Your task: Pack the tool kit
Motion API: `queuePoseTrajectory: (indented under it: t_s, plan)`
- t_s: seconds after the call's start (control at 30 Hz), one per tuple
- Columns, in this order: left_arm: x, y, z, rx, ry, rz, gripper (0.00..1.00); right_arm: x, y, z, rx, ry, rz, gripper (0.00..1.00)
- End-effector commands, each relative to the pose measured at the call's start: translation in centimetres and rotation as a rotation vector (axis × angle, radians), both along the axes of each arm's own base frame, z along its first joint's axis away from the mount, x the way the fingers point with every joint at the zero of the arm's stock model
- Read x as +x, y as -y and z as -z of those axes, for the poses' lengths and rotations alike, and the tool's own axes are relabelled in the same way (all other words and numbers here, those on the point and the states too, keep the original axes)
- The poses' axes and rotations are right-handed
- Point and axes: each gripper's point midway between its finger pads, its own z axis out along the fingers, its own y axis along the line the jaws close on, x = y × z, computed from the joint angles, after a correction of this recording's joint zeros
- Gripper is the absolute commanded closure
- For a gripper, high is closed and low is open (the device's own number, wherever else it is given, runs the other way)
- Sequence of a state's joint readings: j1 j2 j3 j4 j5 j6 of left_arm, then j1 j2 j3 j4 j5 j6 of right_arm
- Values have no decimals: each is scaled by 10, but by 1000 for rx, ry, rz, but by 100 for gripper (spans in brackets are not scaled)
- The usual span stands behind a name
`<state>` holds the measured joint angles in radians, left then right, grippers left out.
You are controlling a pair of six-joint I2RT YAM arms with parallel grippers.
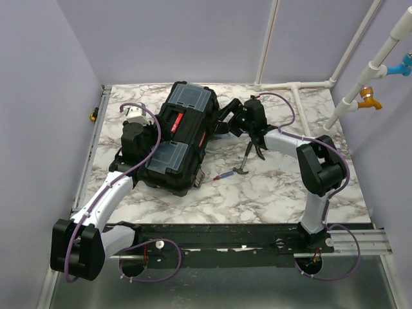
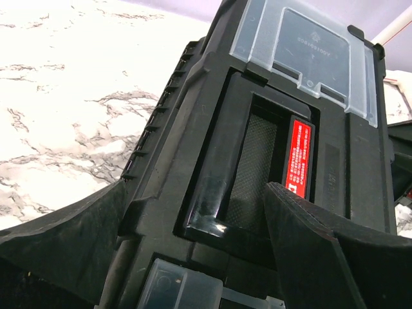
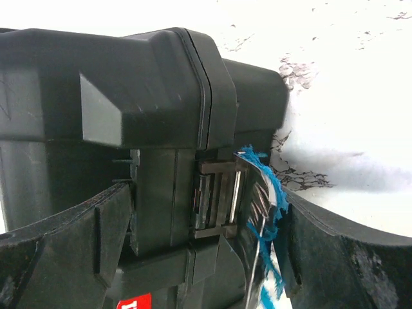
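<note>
**Item 1: toolbox** [image 1: 177, 138]. Large, black plastic, lid closed. It lies on the marble table [image 1: 283, 187] at about 10 o'clock from the table's middle in the overhead view, long axis running from 7 to 1 o'clock. There are two clear lid compartments, one at each end; the far one [image 2: 302, 45] shows in the left wrist view. Between them sit a red label [image 2: 299, 158] and the handle recess [image 2: 254, 167].

**Item 2: left gripper** [image 2: 199, 193]. Fingers are spread wide apart. The toolbox lies at its 3 o'clock in the overhead view. One finger [image 2: 71, 238] is outside the box's long edge and the other [image 2: 309, 251] is over the handle recess, so the lid's edge strip lies between them. Contact cannot be told.

**Item 3: right gripper** [image 3: 209, 199]. Fingers are spread apart. The toolbox lies at its 9 o'clock in the overhead view. The fingers straddle the box's side wall at the lid seam, with a latch and a separate teal-edged thing [image 3: 254, 193] between them, the latter close beside the right-hand finger [image 3: 341, 257].

**Item 4: loose tools.** These lie on the table at about 6 o'clock from the right gripper, clear of the box. One is a dark tool [image 1: 248, 154]. The other is a small tool with a red-and-blue grip [image 1: 225, 175]. The exact types are too small to tell.
</note>
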<state>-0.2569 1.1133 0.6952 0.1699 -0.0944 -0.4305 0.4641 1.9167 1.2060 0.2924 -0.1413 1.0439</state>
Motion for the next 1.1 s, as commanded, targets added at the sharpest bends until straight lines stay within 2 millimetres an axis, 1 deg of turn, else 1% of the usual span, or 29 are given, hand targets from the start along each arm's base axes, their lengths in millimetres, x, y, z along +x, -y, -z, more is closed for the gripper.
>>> queuePoseTrajectory:
  t_s: [0.0, 0.07, 0.13, 0.3, 0.33, 0.4, 0.5, 0.57, 0.63, 0.7, 0.73, 0.8, 0.87, 0.93, 1.07]
  plan:
    - [-38, 30, 77, 2, -239, 148, 13, -6, 5, -16, -54, 42, 3, 11]
    - [-38, 29, 75, 4, -232, 146, 13, -11, 5, -26, -49, 55, -12, 11]
    - [-38, 29, 74, 3, -227, 149, 13, -14, 2, -30, -30, 53, -32, 12]
    - [-38, 29, 75, 9, -229, 149, 13, -21, -9, -21, 15, 6, -82, 19]
    - [-38, 29, 75, 9, -230, 149, 13, -21, -10, -20, 24, 2, -84, 23]
    - [-38, 29, 75, 9, -228, 147, 13, -21, -13, -18, 46, 0, -94, 38]
    - [-39, 28, 75, 11, -227, 146, 13, -22, -16, -18, 61, 0, -104, 57]
    - [-39, 28, 75, 12, -229, 146, 13, -23, -15, -19, 57, 2, -103, 62]
    - [-38, 28, 75, 13, -230, 147, 13, -22, -12, -19, 31, 4, -99, 63]
    - [-38, 29, 76, 13, -233, 148, 13, -23, -8, -15, -19, -8, -104, 66]
    - [-38, 29, 76, 15, -234, 148, 13, -24, -7, -13, -51, -12, -112, 65]
    - [-38, 28, 76, 17, -237, 147, 13, -25, 0, -5, -124, -36, -115, 59]
    - [-38, 28, 75, 15, -233, 148, 13, -27, 9, 2, -174, -47, -97, 57]
    - [-38, 28, 75, 15, -231, 148, 13, -29, 14, 7, -192, -52, -85, 58]
    - [-38, 29, 76, 18, -235, 150, 13, -30, 13, 15, -194, -65, -101, 61]
